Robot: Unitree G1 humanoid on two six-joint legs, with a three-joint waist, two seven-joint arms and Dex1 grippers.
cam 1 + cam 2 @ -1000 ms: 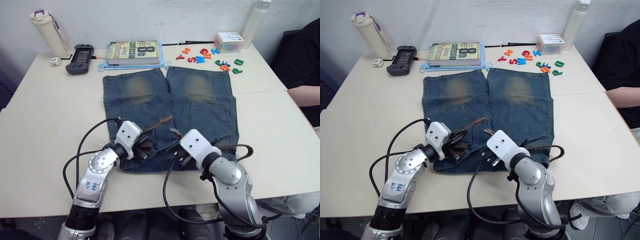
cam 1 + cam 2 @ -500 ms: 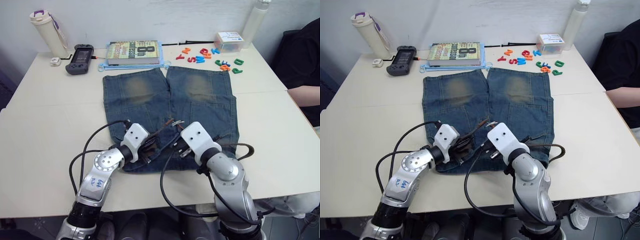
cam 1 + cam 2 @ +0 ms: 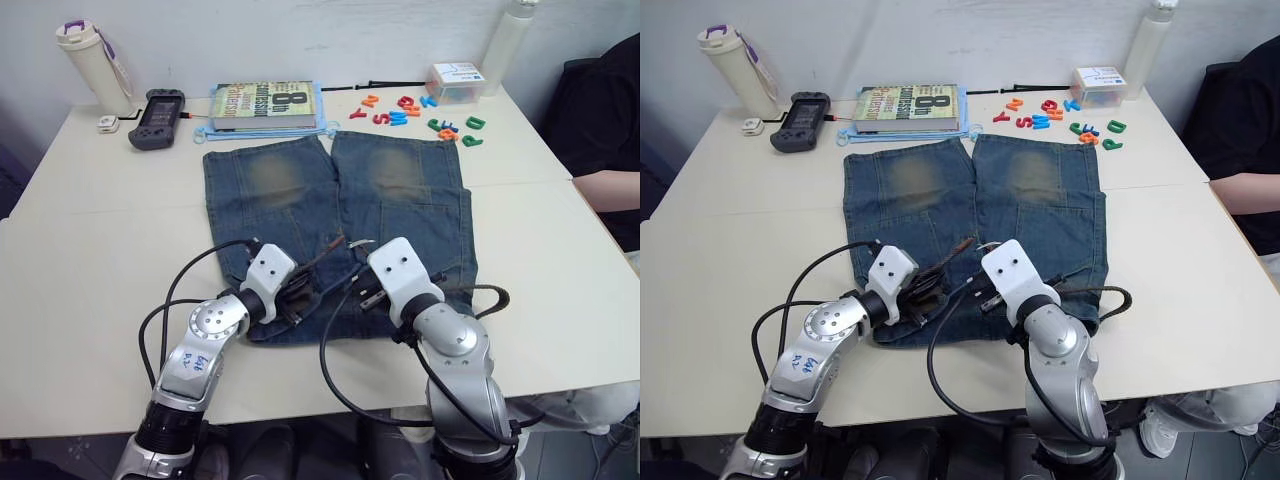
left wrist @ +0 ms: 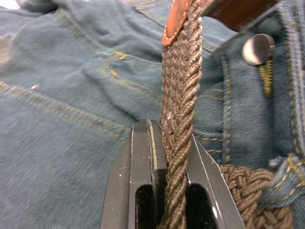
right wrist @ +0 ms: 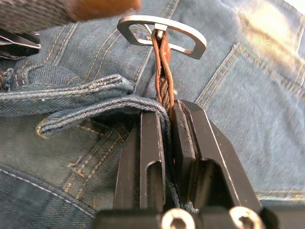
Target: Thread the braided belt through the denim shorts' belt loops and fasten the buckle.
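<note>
The table (image 3: pixel 90 230) is pale and wide, and the shorts (image 3: pixel 335 215) lie flat across its middle, legs pointing to twelve o'clock and the waistband toward me at six. Past the leg hems, at about eleven o'clock, a book (image 3: pixel 265 104) rests with a black handheld device (image 3: pixel 152 117) beside it and a white bottle (image 3: pixel 88 64) further out at ten; coloured plastic letters (image 3: pixel 420 112) are scattered at one o'clock near a small clear box (image 3: pixel 455 82), and a person's arm (image 3: pixel 605 190) reaches in at three o'clock. My two arms meet over the waistband. My left gripper (image 4: pixel 174 143) is closed on the belt (image 4: pixel 180 95), the woven brown strap running up between my two fingers (image 4: pixel 143 157) to its tan leather tip, which stands raised above the denim near the metal shorts button (image 4: pixel 258 48); more of the strap bunches just beside my fingers at the waistband. My right gripper (image 5: pixel 167 117) is clamped on the other end of the belt, pinching the brown strap right behind the buckle (image 5: pixel 162 32), whose silver frame stands just beyond my fingertips above the denim. A belt loop (image 5: pixel 81 119) and the folded waistband edge lie against my right fingers. The rest of the belt curls off the waist toward four o'clock.
</note>
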